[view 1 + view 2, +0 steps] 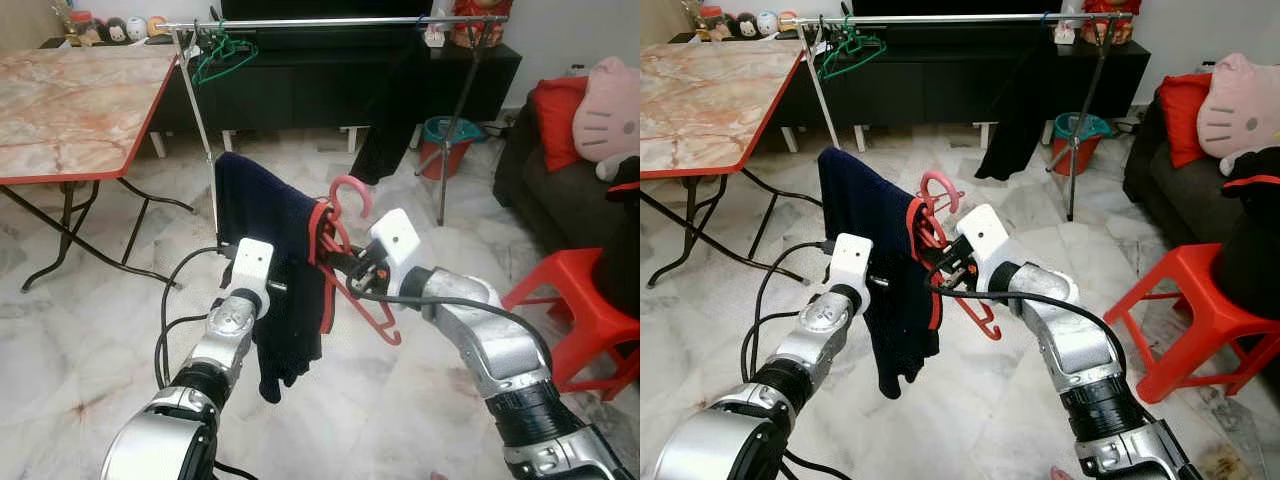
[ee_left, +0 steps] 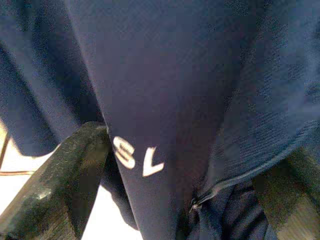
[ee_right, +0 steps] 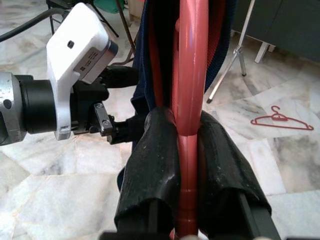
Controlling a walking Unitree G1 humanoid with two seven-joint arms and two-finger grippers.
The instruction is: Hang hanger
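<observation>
Hanger: red, held mid-air between the two arms, hook uppermost, well short of the rail.
Shirt: dark blue, draped partly over the hanger and hanging down past the left wrist; probably supported from both sides so the hanger can be worked into it.
Right gripper: closed on the hanger; in the right wrist view both black fingers pressed against the red bar from either side, with no gap left. Held below the hook, likely to leave the hook free for the rail.
Left gripper: tips buried in the shirt. In the left wrist view, fingers spread fairly wide with blue cloth sagging between them; a real pinch on the cloth could not be told.
Rail: silver bar on thin legs, far across the floor, in front of a black cabinet.
On the rail: green hangers near its left end, a dark garment toward its right; bare bar between them, the likely spot for the hook.
Second red hanger: lying flat on the marble floor, apart from the held one.
Nearby: table to the left, red stool and sofa to the right.
Stage: judged as still working the hanger into the shirt, hanging not yet done.
</observation>
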